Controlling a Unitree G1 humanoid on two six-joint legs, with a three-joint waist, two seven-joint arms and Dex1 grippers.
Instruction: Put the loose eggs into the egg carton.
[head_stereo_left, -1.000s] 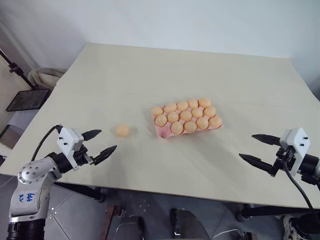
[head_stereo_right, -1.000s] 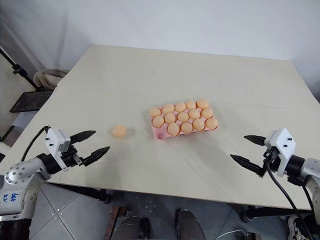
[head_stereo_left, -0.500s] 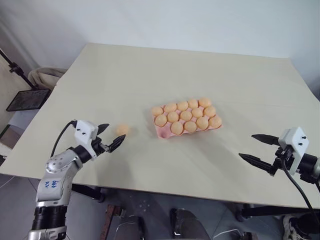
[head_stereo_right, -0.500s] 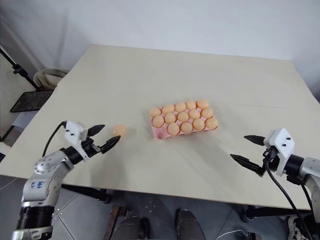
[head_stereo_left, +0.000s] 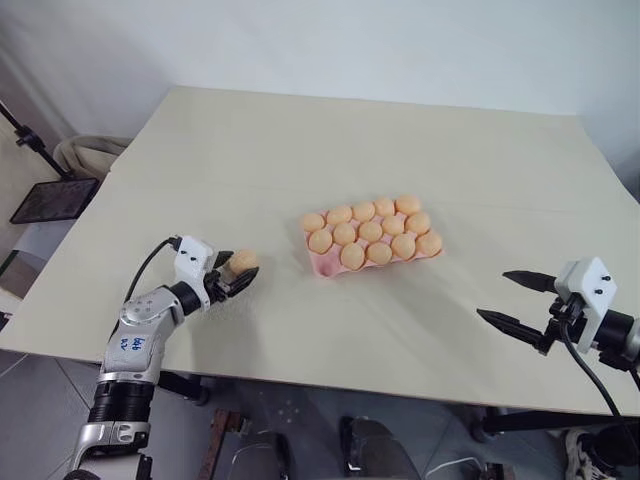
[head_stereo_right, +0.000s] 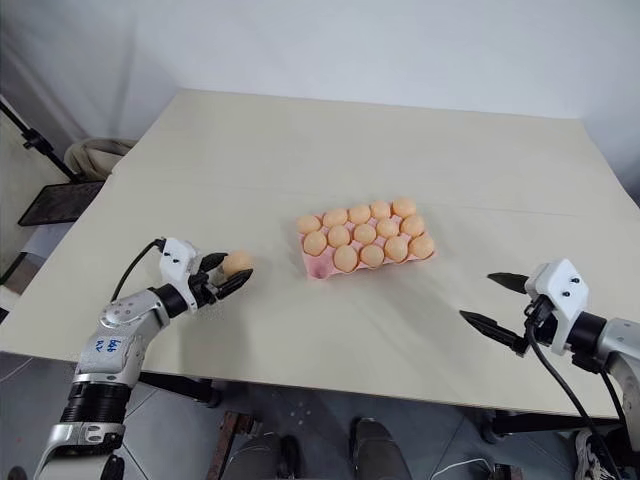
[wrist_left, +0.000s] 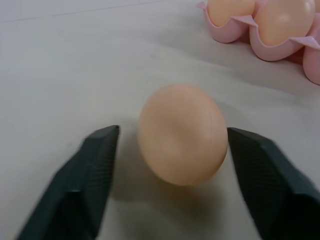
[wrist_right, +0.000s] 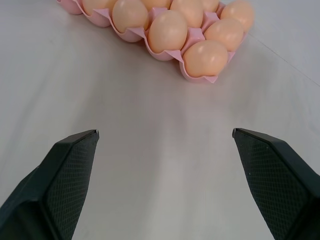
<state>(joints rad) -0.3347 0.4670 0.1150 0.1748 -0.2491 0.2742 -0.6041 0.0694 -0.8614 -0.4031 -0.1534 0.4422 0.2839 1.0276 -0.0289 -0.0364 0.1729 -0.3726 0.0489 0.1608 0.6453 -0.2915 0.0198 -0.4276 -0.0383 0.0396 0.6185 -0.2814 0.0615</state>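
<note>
once up from seven o'clock, left gripper (wrist_left: 167, 150) now straddling the loose egg (wrist_left: 182, 132), fingers narrowed but not quite clamped; lift toward carton (head_stereo_left: 322, 262) next.

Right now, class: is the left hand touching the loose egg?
Touching. In the left wrist view, the loose egg sits between the left hand fingers, with table showing as a gap on the left side only.

We saw a pale wooden table (head_stereo_left: 300, 140) carrying two things: a pink egg carton (head_stereo_left: 322, 262) near its middle, its cups filled with pale-orange eggs, and one loose egg (head_stereo_left: 243, 260) lying on the bare top well apart to the carton's left.
</note>
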